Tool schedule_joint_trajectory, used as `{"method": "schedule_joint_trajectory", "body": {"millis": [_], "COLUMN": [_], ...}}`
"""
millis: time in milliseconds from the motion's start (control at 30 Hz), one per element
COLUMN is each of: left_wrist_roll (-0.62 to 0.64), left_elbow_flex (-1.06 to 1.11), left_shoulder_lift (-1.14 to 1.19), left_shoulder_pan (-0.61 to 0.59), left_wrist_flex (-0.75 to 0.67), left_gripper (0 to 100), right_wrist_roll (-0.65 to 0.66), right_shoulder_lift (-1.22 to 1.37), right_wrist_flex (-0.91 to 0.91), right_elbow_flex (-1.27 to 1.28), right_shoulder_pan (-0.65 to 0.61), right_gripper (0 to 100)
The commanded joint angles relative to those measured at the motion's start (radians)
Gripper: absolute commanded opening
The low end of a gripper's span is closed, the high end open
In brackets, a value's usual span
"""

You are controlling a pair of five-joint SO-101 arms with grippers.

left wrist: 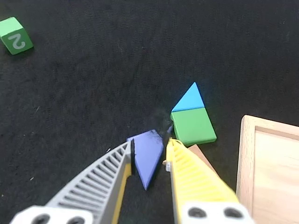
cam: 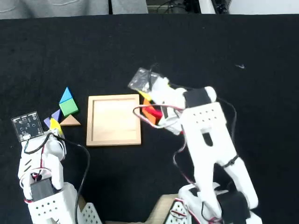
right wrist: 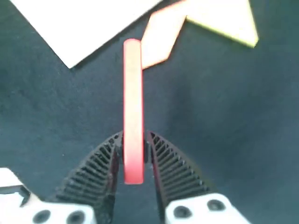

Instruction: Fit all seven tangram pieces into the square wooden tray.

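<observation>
The square wooden tray (cam: 113,139) lies mid-table with nothing in it. To its left sit a light blue triangle (cam: 66,94), a green square (cam: 69,108) and a tan triangle (cam: 70,121). My left gripper (left wrist: 149,151) is part open over a blue-purple parallelogram (left wrist: 147,163) that rests on the cloth beside the green square (left wrist: 192,126). Right of the tray, my right gripper (right wrist: 133,140) is shut on a red piece (right wrist: 132,102) held on edge above the cloth. An orange piece (right wrist: 161,39) and a yellow piece (right wrist: 224,21) lie just beyond it, by the tray's corner (right wrist: 88,23).
A green cube (left wrist: 16,41) with a numeral on it sits apart on the black cloth, far from the left gripper. The tray's edge (left wrist: 247,158) is close beside the left gripper's yellow finger (left wrist: 187,170). Open cloth lies behind the tray.
</observation>
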Motion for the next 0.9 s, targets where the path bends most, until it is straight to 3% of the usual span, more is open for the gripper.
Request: {"method": "schedule_joint_trajectory", "body": {"millis": [0,100,200,400,667,867], "left_wrist_roll": [0.012,0.014,0.074,0.081,0.081,0.081], "left_elbow_flex": [-0.002,-0.048,-0.088,-0.067,-0.064,-0.061], "left_shoulder_lift": [-0.008,-0.008,-0.008,-0.008,-0.008,-0.008], "left_shoulder_pan": [-0.035,-0.133,-0.168,-0.168,-0.166,-0.136], "left_wrist_flex": [-0.014,0.015,0.084,0.055,0.054,0.054], "left_gripper": [13,13,13,13,13,13], "right_wrist_roll": [0.026,0.057,0.170,0.387,0.390,0.270], "right_shoulder_lift": [-0.036,0.019,0.108,0.331,0.664,0.845], "right_wrist_flex": [-0.020,-0.132,-0.230,-0.199,-0.117,0.002], "right_elbow_flex": [-0.054,-0.050,-0.051,-0.159,-0.513,-0.742], "right_shoulder_pan": [-0.063,-0.117,-0.187,-0.328,-0.381,-0.427], "right_gripper": [1.1,1.0,1.0,1.0,1.0,1.0]}}
